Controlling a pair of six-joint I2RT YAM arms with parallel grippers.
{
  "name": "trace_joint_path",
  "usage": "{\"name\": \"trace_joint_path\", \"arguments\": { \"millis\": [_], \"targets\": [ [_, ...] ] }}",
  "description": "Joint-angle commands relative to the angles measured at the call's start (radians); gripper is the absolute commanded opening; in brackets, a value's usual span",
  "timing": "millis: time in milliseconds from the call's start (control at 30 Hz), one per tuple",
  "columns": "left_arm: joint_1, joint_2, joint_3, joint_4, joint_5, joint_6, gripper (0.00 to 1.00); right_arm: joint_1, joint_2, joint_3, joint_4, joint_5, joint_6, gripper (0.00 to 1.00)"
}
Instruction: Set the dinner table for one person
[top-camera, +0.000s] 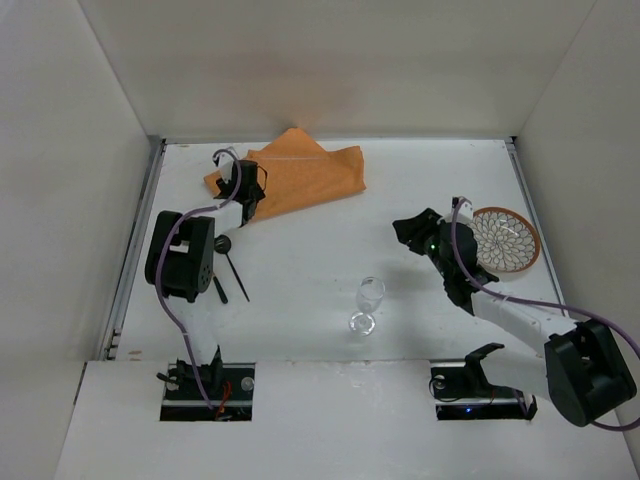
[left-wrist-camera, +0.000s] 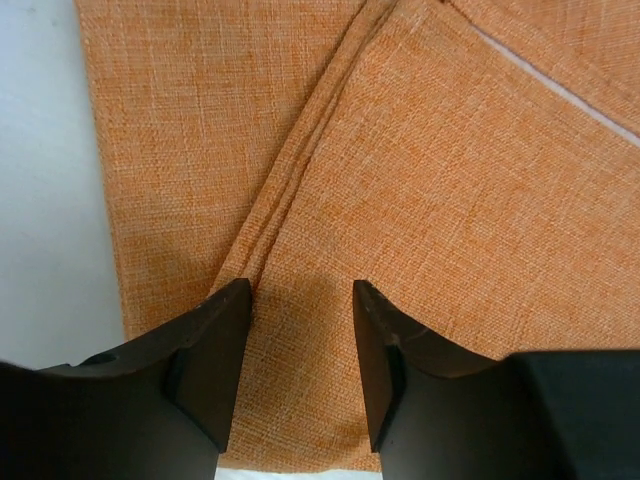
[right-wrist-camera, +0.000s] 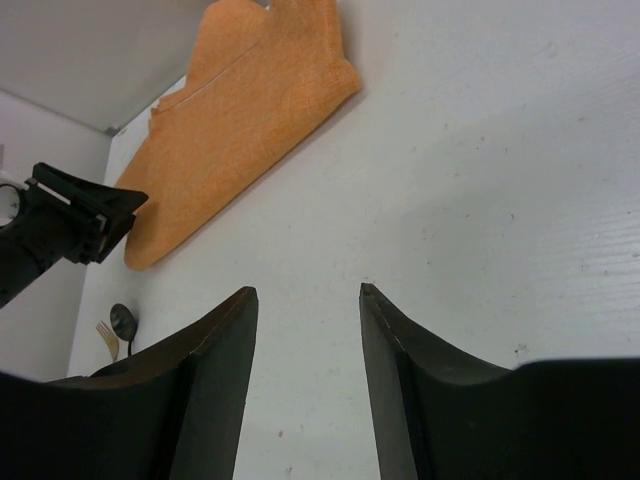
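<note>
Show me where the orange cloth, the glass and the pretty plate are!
orange cloth (top-camera: 300, 178): top view, on the middle of the fabric.
glass (top-camera: 371, 292): top view, on its round bowl.
plate (top-camera: 512, 240): top view, on the patterned centre.

No legible lettering, label, brand mark, numeral or sign appears on the worktop (top-camera: 300, 290), the orange placemat (top-camera: 300, 175) or the patterned plate (top-camera: 505, 240).

The left arm (top-camera: 180, 255) hides a corner of the placemat (top-camera: 305, 175), and the right arm (top-camera: 500, 310) overlaps the plate (top-camera: 512, 240).
</note>
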Motion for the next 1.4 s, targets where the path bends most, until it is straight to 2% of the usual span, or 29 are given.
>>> {"name": "trace_joint_path", "arguments": {
  "millis": [0, 233, 500, 567, 700, 767, 1033, 1200, 1367],
  "targets": [
    [-0.008, 0.017, -0.018, 0.032, 0.013, -0.041, 0.40, 0.012, -0.004, 0.042, 0.062, 0.002, -0.017, 0.52],
    [-0.107, 0.031, -0.066, 0.081, 0.163, -0.171, 0.31, 0.015, 0.011, 0.045, 0.060, 0.006, -0.021, 0.54],
    [-0.252, -0.018, -0.196, 0.185, 0.156, -0.326, 0.29, 0.015, 0.002, 0.043, 0.053, 0.006, -0.023, 0.65],
    [-0.282, -0.033, -0.236, 0.213, 0.151, -0.389, 0.34, 0.015, 0.000, 0.040, 0.056, 0.008, -0.028, 0.66],
    [-0.313, -0.101, -0.291, 0.260, 0.124, -0.409, 0.53, 0.015, 0.008, 0.045, 0.053, 0.008, -0.031, 0.69],
    [-0.312, -0.156, -0.310, 0.265, 0.121, -0.396, 0.57, 0.015, 0.015, 0.048, 0.053, 0.009, -0.035, 0.69],
    [-0.224, -0.276, -0.344, 0.256, 0.102, -0.328, 0.57, 0.015, 0.020, 0.051, 0.050, 0.008, -0.038, 0.70],
    [-0.118, -0.189, -0.258, 0.202, 0.163, -0.288, 0.59, 0.015, 0.028, 0.052, 0.048, 0.011, -0.043, 0.70],
    [-0.066, -0.077, -0.123, 0.161, 0.251, -0.247, 0.59, 0.015, 0.034, 0.054, 0.047, 0.014, -0.045, 0.71]
  ]
}}
